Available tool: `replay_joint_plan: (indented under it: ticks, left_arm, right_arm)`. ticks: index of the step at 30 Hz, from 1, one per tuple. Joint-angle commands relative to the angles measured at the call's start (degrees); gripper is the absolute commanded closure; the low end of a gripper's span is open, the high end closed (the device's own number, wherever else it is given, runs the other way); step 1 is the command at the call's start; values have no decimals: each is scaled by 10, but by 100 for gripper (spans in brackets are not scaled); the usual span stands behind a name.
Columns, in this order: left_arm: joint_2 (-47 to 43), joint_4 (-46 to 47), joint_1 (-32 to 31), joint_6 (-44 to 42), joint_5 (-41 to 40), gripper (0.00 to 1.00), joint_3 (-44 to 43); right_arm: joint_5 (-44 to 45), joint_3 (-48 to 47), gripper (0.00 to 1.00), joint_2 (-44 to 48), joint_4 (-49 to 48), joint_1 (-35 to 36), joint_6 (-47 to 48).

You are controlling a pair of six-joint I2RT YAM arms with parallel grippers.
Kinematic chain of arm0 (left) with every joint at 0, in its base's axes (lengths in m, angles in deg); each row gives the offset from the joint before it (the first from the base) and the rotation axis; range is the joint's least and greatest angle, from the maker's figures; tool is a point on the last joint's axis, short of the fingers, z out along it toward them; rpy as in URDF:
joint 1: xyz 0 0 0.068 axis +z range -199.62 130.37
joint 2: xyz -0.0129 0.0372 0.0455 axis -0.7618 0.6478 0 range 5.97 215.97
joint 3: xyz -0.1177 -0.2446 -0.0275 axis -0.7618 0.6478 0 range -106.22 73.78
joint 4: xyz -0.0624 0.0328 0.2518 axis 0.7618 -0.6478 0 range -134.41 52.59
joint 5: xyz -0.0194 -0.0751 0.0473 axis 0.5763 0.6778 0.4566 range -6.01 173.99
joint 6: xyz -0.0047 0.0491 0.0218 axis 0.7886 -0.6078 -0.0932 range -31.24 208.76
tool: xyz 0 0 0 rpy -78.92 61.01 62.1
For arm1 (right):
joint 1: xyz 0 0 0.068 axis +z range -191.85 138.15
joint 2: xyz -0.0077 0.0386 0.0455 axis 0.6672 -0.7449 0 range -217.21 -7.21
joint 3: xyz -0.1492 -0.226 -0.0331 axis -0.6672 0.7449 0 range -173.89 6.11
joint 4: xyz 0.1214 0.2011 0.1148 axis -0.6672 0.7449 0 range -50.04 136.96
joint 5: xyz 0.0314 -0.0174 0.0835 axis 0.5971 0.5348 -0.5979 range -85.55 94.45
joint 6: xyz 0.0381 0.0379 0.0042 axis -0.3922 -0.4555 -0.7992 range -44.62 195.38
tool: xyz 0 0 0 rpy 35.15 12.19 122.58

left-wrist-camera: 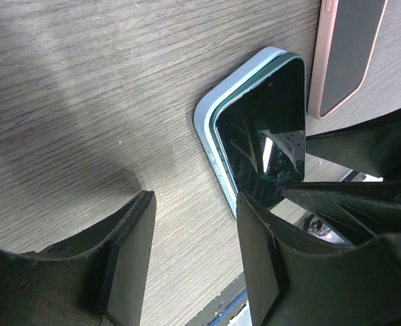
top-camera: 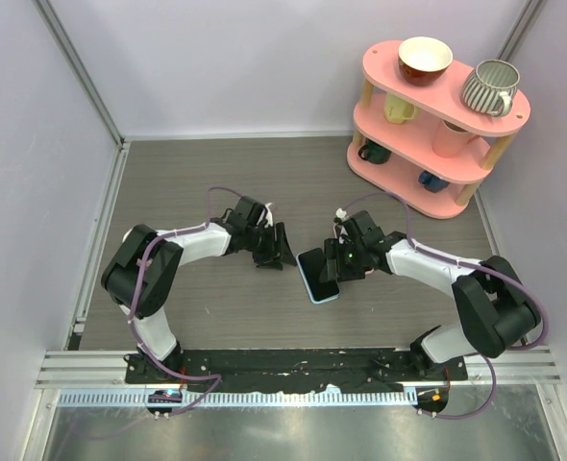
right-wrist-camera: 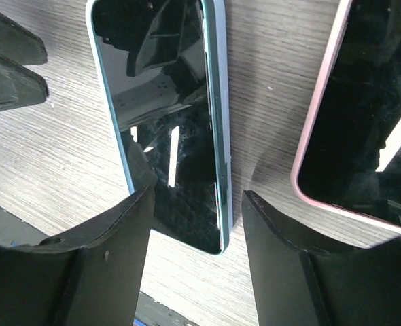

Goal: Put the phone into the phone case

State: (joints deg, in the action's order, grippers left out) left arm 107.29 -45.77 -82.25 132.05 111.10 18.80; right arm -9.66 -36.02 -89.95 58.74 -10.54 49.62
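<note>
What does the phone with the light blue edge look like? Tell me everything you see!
The phone is a flat, round-cornered rectangle with a glossy black screen, dark and shiny like a mirror. Its thin green rim sits inside a pale blue case. It lies face up on the grey wood-grain table, beside a pink phone, not touching it. The right hand hangs open over one end, not gripping.

phone (left-wrist-camera: 265, 129) screen glossy black glass; case (left-wrist-camera: 234, 85) smooth pale-blue plastic; table (left-wrist-camera: 85, 102) matt grey woodgrain.
</note>
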Motion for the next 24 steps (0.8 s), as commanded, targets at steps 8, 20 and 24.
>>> replay_joint_plan:
  ticks: [8,20,24]
  left_arm:
    - [4,34,-17,1,14,46,-18]
    - [41,52,-37,16,10,50,-39]
    - [39,55,-38,16,1,51,-34]
  right_arm:
    - [76,-58,67,29,28,-13,12]
    - [110,-101,77,-71,35,-16,40]
    - [100,-98,78,-88,13,2,17]
